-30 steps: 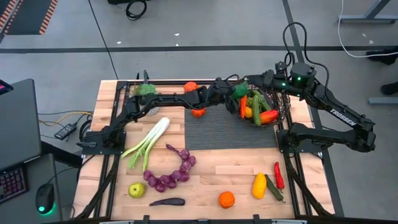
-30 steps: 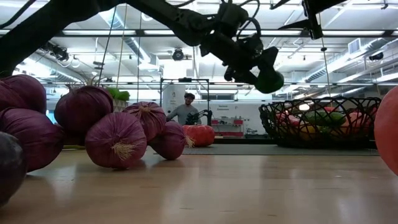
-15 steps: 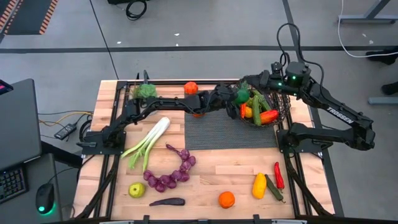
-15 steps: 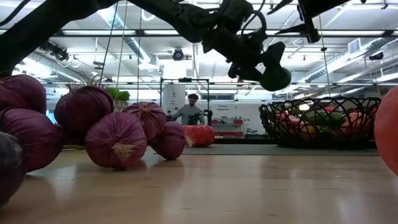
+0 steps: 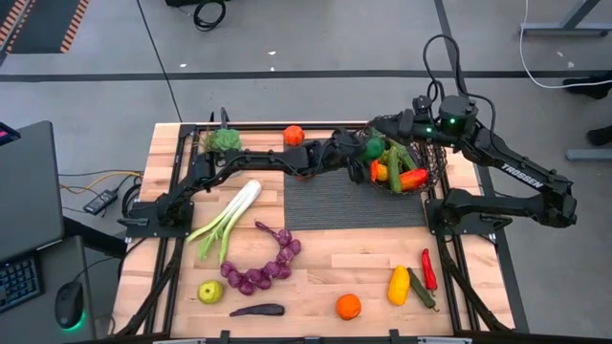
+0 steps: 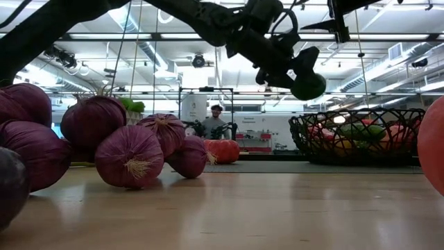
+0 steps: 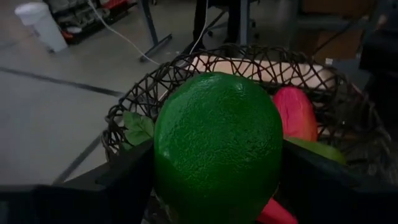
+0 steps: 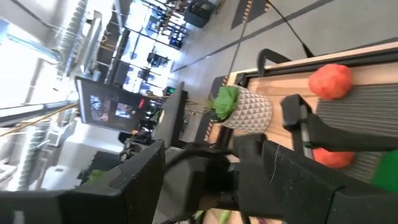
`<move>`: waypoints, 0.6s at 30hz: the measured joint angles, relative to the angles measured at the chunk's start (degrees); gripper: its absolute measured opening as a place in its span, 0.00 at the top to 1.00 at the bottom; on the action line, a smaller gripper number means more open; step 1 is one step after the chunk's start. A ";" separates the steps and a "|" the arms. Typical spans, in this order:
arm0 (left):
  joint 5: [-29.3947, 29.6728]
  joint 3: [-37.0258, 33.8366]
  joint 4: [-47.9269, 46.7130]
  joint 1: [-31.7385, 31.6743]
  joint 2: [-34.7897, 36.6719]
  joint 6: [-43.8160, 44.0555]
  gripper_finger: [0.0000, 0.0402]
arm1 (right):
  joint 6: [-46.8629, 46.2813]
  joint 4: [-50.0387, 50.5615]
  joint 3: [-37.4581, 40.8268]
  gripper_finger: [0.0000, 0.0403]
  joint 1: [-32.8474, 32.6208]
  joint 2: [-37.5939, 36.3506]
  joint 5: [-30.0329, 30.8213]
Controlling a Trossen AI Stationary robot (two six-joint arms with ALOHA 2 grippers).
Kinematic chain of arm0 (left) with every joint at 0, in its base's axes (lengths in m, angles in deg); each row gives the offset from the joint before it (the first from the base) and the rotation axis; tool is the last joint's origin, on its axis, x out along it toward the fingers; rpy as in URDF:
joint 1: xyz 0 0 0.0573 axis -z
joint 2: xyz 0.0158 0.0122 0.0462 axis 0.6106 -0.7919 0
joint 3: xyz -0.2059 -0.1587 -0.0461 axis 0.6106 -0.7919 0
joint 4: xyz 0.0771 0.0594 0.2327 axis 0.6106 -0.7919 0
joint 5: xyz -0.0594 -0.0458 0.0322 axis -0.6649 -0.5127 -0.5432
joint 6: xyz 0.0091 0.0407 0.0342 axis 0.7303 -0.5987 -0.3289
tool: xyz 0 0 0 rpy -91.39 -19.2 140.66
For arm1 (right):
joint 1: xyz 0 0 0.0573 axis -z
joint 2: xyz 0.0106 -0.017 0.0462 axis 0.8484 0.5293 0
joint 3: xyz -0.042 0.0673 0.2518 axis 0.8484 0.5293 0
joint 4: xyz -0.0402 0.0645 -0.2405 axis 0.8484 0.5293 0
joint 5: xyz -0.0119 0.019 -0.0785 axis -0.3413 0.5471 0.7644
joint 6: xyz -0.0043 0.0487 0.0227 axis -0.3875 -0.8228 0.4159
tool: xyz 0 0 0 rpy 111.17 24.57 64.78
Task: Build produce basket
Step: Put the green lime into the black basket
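While clamped around a green lime (image 7: 217, 146), left tool (image 5: 368, 151) just above the basket (image 5: 432, 164) rim

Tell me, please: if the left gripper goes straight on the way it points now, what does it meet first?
Most likely the basket. The left gripper holds a green fruit and points at the basket's near rim and the produce inside; depth is unclear.

White lettering "TROSSEN" along the right arm (image 5: 521, 179), no other readable text
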 joint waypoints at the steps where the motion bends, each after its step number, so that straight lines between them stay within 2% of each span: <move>1: 0.00 0.00 0.00 0.10 0.02 -1.25 0.22 | -0.55 -0.56 0.00 0.32 -0.12 0.00 0.00; 10: -0.12 0.04 -1.55 1.73 0.08 -10.87 0.21 | -1.94 -2.89 0.00 0.32 -0.14 0.00 1.38; 18: 0.03 0.07 0.68 1.44 0.11 -6.10 0.22 | -2.74 -3.76 0.00 0.32 -0.14 -0.11 1.51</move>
